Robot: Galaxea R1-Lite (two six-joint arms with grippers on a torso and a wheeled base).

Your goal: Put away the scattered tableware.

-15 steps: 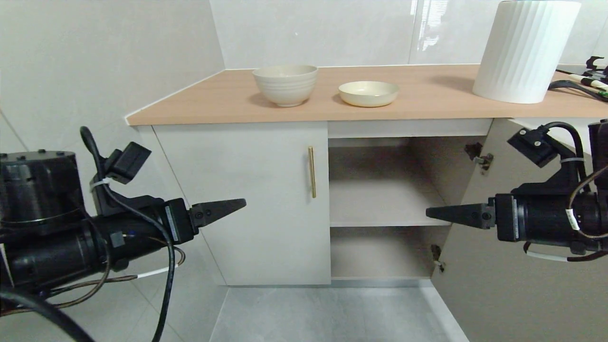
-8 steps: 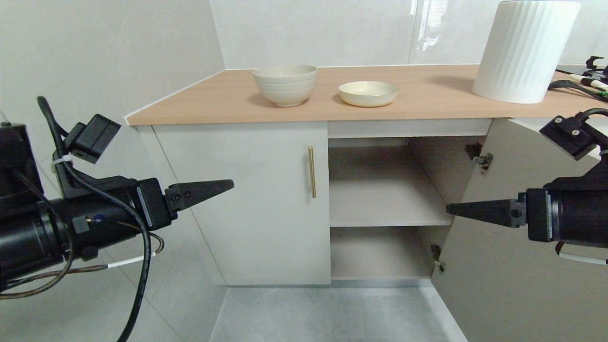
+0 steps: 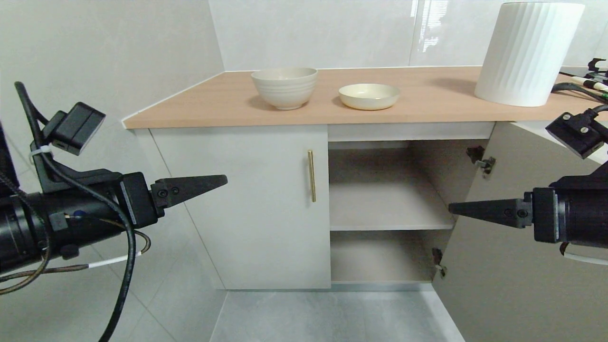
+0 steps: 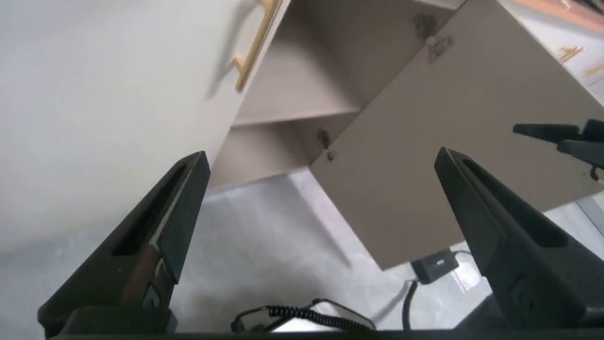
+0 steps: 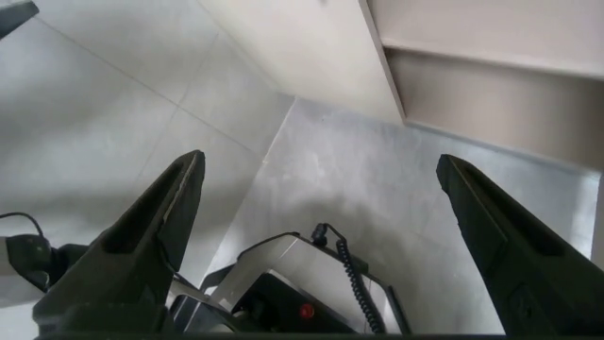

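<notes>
Both claws were spread wide and empty. The left gripper (image 3: 218,180) hung in front of the cabinet (image 3: 408,129), before its closed door (image 3: 247,209). The right gripper (image 3: 456,208) hung before the open compartment, just beside the swung-out door (image 3: 498,266). Neither touched anything.

On top of the cabinet, on its wooden countertop (image 3: 427,102), stood the deep bowl (image 3: 284,87) above the closed door. The shallow dish (image 3: 369,95) stood near it above the open side, the two apart. A tall white ribbed container (image 3: 527,52) stood toward the cabinet's right end. Inside the cabinet, the middle shelf (image 3: 384,209) and the bottom compartment (image 3: 380,259) were bare.

The step in hand looked like the first reach for a piece of tableware, with nothing stowed yet. To do it well, the arm would probably need to rise above the cabinet top and come down over a rim, one finger inside and one outside. The dish sat directly over the open bay, so the right arm seemed the natural choice for it. Carrying it level and low past the open door's edge would likely avoid a knock, and setting it well back on the shelf would leave room for the bowl.
</notes>
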